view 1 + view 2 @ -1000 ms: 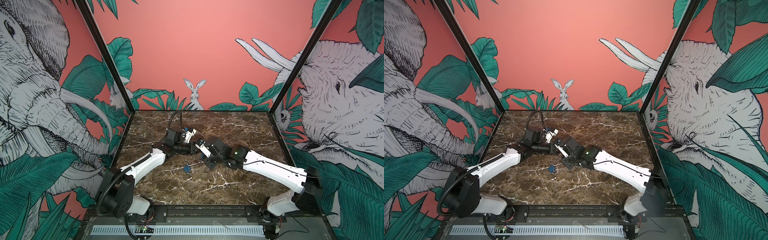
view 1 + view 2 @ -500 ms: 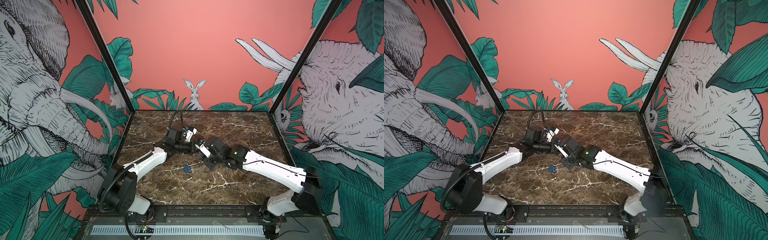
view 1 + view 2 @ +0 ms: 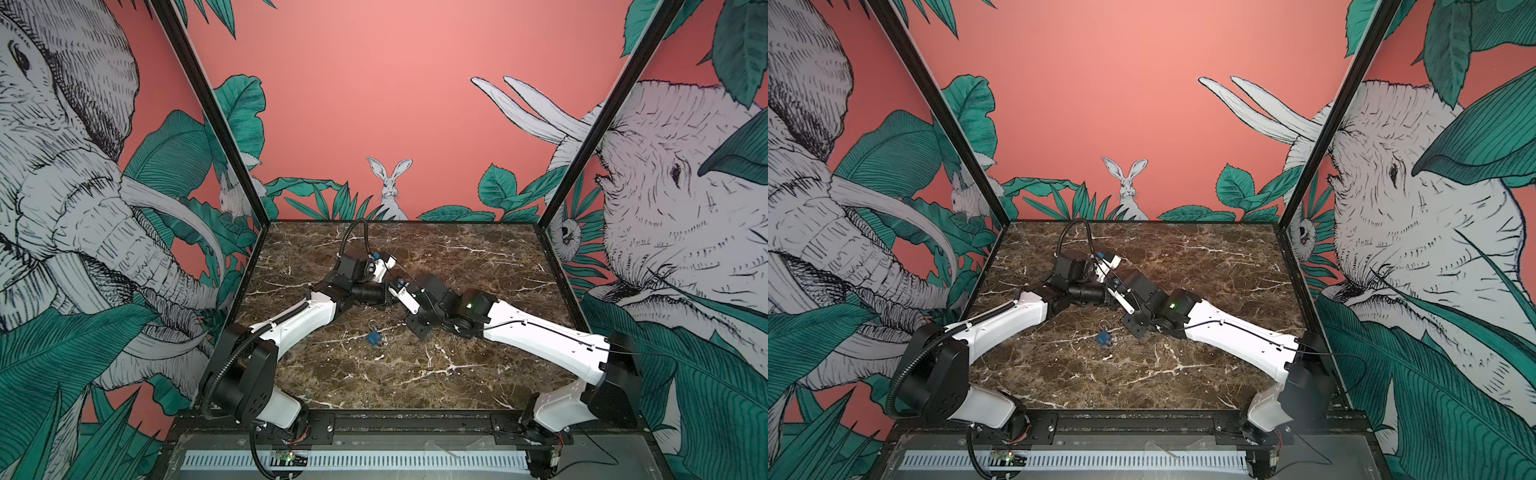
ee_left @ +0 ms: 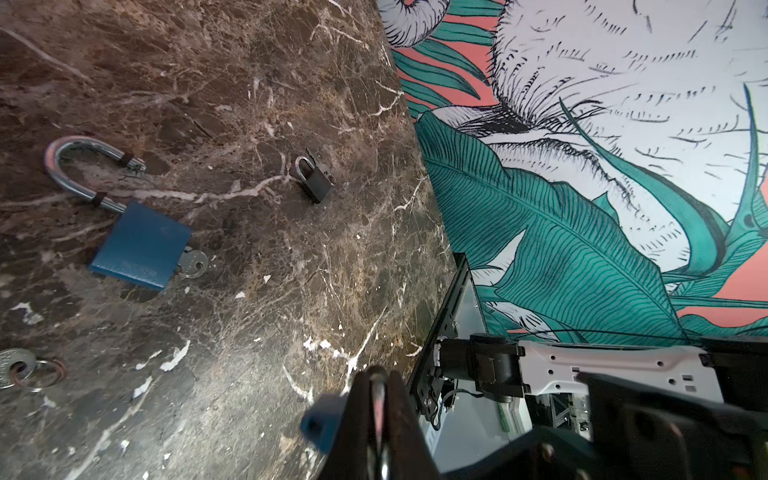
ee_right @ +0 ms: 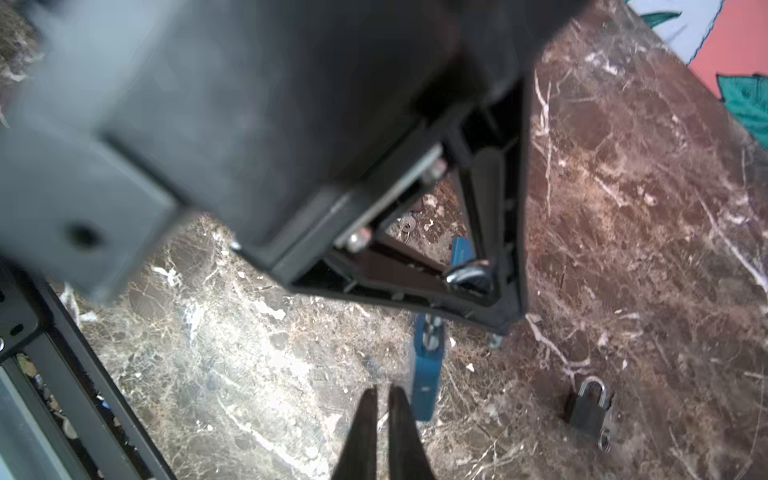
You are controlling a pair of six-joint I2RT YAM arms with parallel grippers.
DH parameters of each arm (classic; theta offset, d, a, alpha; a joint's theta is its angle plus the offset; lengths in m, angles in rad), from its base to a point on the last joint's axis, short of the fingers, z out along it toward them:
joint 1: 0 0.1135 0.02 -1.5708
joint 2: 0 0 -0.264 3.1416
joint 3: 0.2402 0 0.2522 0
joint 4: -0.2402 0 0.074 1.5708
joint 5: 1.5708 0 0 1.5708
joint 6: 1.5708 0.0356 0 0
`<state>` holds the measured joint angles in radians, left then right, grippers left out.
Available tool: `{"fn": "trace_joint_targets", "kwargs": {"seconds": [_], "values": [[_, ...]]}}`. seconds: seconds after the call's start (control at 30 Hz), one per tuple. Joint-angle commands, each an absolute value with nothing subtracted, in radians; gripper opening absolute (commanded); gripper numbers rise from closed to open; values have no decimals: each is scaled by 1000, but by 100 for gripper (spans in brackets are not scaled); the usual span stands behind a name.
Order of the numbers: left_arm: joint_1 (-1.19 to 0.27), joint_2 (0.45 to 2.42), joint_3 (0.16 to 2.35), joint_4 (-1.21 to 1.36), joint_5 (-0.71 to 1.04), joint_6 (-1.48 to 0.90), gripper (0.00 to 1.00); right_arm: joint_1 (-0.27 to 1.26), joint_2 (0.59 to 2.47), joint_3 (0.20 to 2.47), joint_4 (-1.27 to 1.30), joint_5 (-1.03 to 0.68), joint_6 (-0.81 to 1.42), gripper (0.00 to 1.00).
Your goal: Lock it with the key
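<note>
While left gripper (image 4: 379,399) and right gripper (image 5: 382,415) hover, jaws pressed together, the blue padlock (image 4: 139,245) with open shackle (image 4: 54,160) lies on brown marble tabletop (image 4: 249,332), silver key (image 4: 193,264) inserted; closed jaws might shove it.

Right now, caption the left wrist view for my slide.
Open blue padlock, key inserted, on marble; small dark padlock nearby; left pincer clamping a shackle.

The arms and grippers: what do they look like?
The left arm and right arm have white shells and black joints. A ribbed black hose loops along the left one; a thin black wire runs along the right one, whose joint shows a green light. The left gripper and right gripper have black, tapered fingers.
</note>
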<state>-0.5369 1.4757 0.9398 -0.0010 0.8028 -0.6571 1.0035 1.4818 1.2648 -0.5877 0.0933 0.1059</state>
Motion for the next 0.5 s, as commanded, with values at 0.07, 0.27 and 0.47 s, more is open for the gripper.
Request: {"fn": "trace_joint_targets", "kwargs": {"seconds": [0.07, 0.27, 0.47], "values": [[-541, 1456, 926, 95, 812, -714, 0, 1004, 1452, 1235, -521, 95, 129, 39], [-541, 1428, 940, 150, 771, -784, 0, 845, 1268, 1031, -344, -128, 248, 47], [-543, 1409, 972, 137, 720, -828, 0, 705, 1096, 797, -88, -277, 297, 50]]}}
